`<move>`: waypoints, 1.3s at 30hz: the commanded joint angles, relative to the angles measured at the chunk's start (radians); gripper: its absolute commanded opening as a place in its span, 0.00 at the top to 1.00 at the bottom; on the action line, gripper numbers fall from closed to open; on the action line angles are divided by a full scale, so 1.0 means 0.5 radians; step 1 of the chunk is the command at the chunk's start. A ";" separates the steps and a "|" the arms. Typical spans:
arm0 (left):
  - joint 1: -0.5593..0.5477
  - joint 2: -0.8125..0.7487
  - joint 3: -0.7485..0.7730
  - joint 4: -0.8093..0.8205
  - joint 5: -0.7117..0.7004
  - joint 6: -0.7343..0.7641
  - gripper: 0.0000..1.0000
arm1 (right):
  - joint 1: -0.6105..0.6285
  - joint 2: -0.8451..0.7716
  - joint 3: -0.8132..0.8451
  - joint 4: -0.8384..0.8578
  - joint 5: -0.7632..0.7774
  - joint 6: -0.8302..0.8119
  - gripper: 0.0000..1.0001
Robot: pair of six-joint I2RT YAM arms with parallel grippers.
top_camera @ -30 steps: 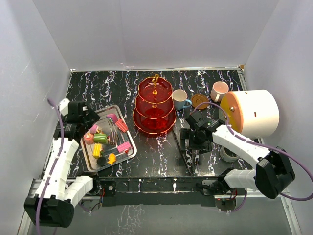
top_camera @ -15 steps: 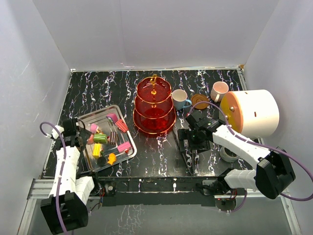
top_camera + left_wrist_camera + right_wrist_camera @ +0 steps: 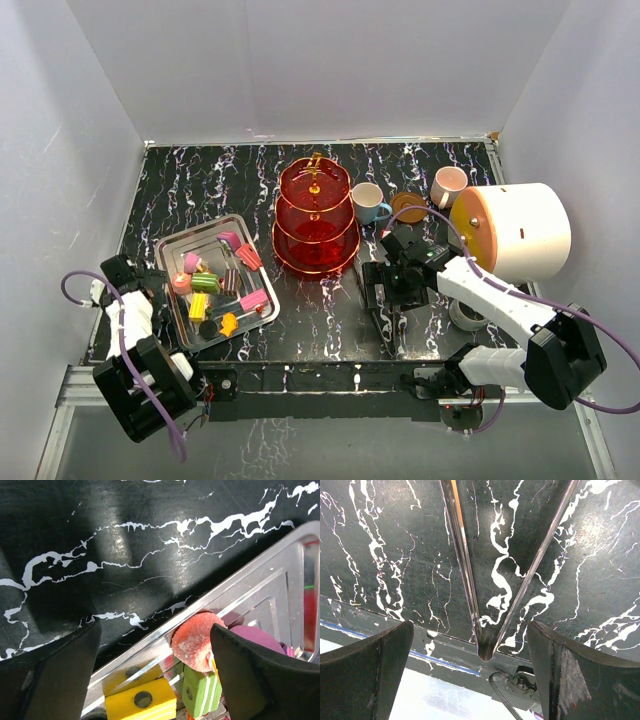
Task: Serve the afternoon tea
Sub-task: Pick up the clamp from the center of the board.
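left gripper (image 3: 155,627) and right gripper (image 3: 470,625) both wide, holding nothing — sweets (image 3: 215,285) lie in the tray (image 3: 166,244) left of the stand (image 3: 316,215), left gripper at its rim over a pink sweet (image 3: 192,640), right over tongs (image 3: 484,647) front-right of the stand — risk: closing jaws nip the rim, spilling sweets.

Silver tray (image 3: 200,228) left, white cylinder (image 3: 520,230) (orange-faced) right, both on black marbled table (image 3: 200,175).
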 commanded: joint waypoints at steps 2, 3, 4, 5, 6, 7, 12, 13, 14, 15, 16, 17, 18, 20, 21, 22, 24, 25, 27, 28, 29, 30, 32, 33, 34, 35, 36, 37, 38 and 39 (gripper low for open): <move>0.037 0.004 -0.059 0.062 0.171 -0.149 0.16 | -0.004 -0.042 0.002 0.072 -0.018 -0.019 0.04; 0.038 0.015 -0.091 0.102 0.213 -0.161 0.17 | -0.006 -0.042 0.004 0.073 -0.017 -0.019 0.04; 0.038 0.028 -0.122 0.146 0.268 -0.177 0.19 | -0.005 -0.040 0.004 0.071 -0.015 -0.019 0.04; 0.038 0.048 -0.147 0.174 0.313 -0.191 0.22 | -0.005 -0.040 0.004 0.071 -0.012 -0.017 0.04; 0.037 0.065 -0.168 0.207 0.356 -0.196 0.24 | -0.006 -0.043 0.001 0.073 -0.011 -0.016 0.04; 0.038 0.075 -0.186 0.235 0.394 -0.199 0.26 | -0.005 -0.047 0.001 0.072 -0.010 -0.013 0.04; 0.038 0.106 -0.259 0.366 0.583 -0.230 0.29 | -0.006 -0.014 -0.011 0.069 0.004 0.004 0.04; 0.037 0.107 -0.275 0.398 0.611 -0.246 0.29 | -0.004 -0.001 -0.016 0.064 0.012 0.015 0.04; 0.036 0.112 -0.288 0.430 0.634 -0.257 0.29 | -0.004 0.020 -0.018 0.044 0.016 0.020 0.04; 0.035 0.117 -0.295 0.436 0.645 -0.267 0.29 | -0.004 0.044 -0.013 0.030 0.022 0.029 0.04; 0.035 0.118 -0.291 0.434 0.644 -0.270 0.29 | -0.004 0.067 -0.013 0.006 0.039 0.038 0.04; 0.034 0.119 -0.292 0.460 0.658 -0.271 0.29 | -0.006 0.089 -0.018 0.001 0.053 0.048 0.04; 0.030 0.122 -0.300 0.494 0.682 -0.288 0.29 | -0.006 0.110 -0.025 0.000 0.063 0.056 0.04; 0.020 0.142 -0.299 0.547 0.710 -0.312 0.29 | -0.006 0.165 -0.022 -0.004 0.077 0.058 0.05; 0.003 0.163 -0.300 0.585 0.724 -0.325 0.28 | -0.005 0.191 -0.011 -0.008 0.084 0.056 0.05; -0.004 0.189 -0.290 0.598 0.738 -0.332 0.28 | -0.006 0.211 -0.002 -0.017 0.088 0.048 0.05; -0.041 0.233 -0.259 0.629 0.745 -0.305 0.25 | -0.001 0.243 0.019 -0.027 0.112 0.040 0.05; -0.055 0.250 -0.219 0.584 0.728 -0.267 0.24 | -0.005 0.253 0.031 -0.027 0.117 0.039 0.05; -0.057 0.227 -0.130 0.430 0.639 -0.163 0.21 | -0.002 0.274 0.054 -0.031 0.132 0.049 0.05; -0.057 0.197 -0.096 0.388 0.605 -0.116 0.19 | 0.001 0.282 0.067 -0.038 0.144 0.060 0.05; -0.057 0.156 -0.054 0.323 0.570 -0.089 0.17 | 0.000 0.286 0.079 -0.045 0.164 0.074 0.05; -0.058 0.123 0.004 0.233 0.494 -0.056 0.13 | 0.000 0.289 0.096 -0.059 0.210 0.097 0.05; -0.057 0.058 0.125 0.047 0.344 -0.011 0.06 | 0.001 0.274 0.130 -0.085 0.315 0.122 0.02; -0.057 0.039 0.182 -0.024 0.278 0.010 0.03 | 0.003 0.263 0.152 -0.098 0.373 0.138 0.02; -0.057 0.020 0.236 -0.098 0.224 0.037 0.02 | 0.001 0.244 0.176 -0.113 0.414 0.156 0.02; -0.057 0.003 0.313 -0.168 0.182 0.064 0.01 | -0.001 0.217 0.191 -0.107 0.429 0.174 0.02; -0.057 -0.015 0.349 -0.231 0.153 0.098 0.01 | 0.000 0.187 0.209 -0.113 0.451 0.227 0.02; -0.057 -0.036 0.422 -0.277 0.126 0.146 0.01 | 0.002 0.144 0.229 -0.129 0.485 0.303 0.02; -0.058 -0.059 0.469 -0.318 0.138 0.218 0.01 | 0.002 0.099 0.232 -0.120 0.508 0.364 0.02; -0.058 -0.083 0.516 -0.343 0.152 0.283 0.01 | 0.001 0.054 0.213 -0.075 0.507 0.378 0.02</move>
